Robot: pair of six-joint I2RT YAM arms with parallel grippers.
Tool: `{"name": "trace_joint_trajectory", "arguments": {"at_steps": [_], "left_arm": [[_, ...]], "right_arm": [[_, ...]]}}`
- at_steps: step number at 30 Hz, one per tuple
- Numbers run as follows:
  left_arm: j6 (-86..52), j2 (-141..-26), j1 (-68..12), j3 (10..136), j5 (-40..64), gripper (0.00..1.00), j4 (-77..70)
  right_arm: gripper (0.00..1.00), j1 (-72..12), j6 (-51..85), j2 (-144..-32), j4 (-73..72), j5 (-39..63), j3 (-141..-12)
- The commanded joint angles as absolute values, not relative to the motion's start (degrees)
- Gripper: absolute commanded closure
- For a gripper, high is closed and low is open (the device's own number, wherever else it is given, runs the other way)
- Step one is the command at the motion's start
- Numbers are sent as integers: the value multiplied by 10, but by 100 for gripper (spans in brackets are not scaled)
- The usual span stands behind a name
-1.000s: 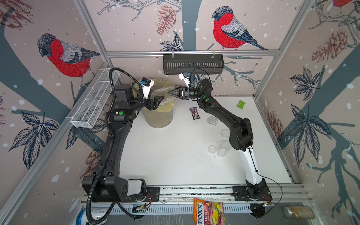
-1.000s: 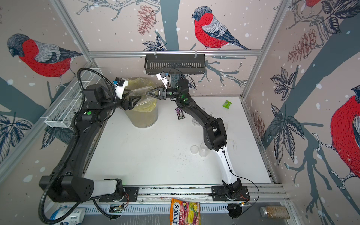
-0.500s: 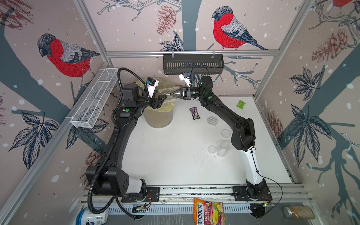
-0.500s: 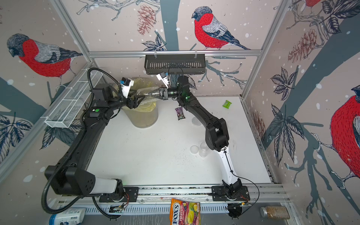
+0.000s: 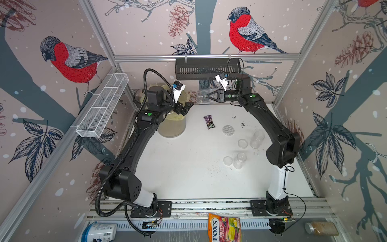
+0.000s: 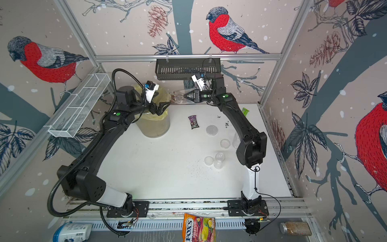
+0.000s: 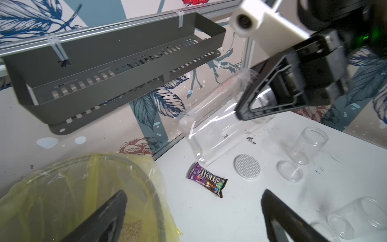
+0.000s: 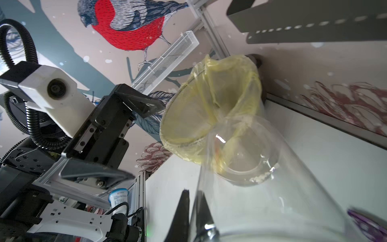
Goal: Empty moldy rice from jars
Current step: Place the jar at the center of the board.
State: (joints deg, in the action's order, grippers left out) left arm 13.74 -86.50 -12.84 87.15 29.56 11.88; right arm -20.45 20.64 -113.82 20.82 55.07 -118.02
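Clearly the right gripper (image 5: 206, 96) is clamped on the wall of the wide jar (image 7: 213, 125), held aloft on its side just beside the bin (image 5: 173, 130), with a few grains of rice (image 8: 259, 178) clinging at its far end. To finish well it should probably go fully over the bin and tip open end down, with a shake. The left gripper (image 5: 186, 108), jaws wide apart and empty, hangs over the bin's rim, in the way, while a candy packet (image 5: 209, 122), dotted lid (image 5: 228, 130) and empty jars (image 5: 257, 139) sit well apart on the table (image 5: 188, 167).

A clear jar (image 8: 272, 199) is pinched by its wall in the right tool (image 8: 191, 194) and pointed toward the yellow-lined bin (image 8: 209, 100); a few rice grains (image 8: 259, 178) are seen at its far end.
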Motion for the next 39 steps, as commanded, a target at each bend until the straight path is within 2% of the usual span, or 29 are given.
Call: {"name": "trace_joint_trajectory", "arguments": {"at_steps": [1, 4, 9, 11, 17, 21, 30, 39], "left_arm": [[139, -867, -132, 879, 274, 1, 87], [134, -871, -134, 883, 246, 1, 94], [131, -871, -141, 872, 187, 1, 110], [128, -866, -143, 857, 178, 1, 112], [113, -831, -159, 789, 187, 1, 82], [91, -794, -168, 733, 189, 1, 35], [35, -729, -196, 604, 175, 1, -73], [-19, -664, -214, 469, 42, 1, -110]], "right_arm": [[95, -182, 148, -1107, 309, 479, -1178], [94, -166, 109, -1077, 385, 414, -1168], [94, -162, 96, -1040, 458, 230, -1126], [95, -161, 93, -1047, 491, 162, -1122], [95, -156, 96, -1083, 571, 50, -1140], [95, -145, 97, -1112, 573, 18, -1115], [95, -124, 94, -1186, 494, 37, -1075], [93, -124, 97, -1228, 473, 55, -1079]]}}
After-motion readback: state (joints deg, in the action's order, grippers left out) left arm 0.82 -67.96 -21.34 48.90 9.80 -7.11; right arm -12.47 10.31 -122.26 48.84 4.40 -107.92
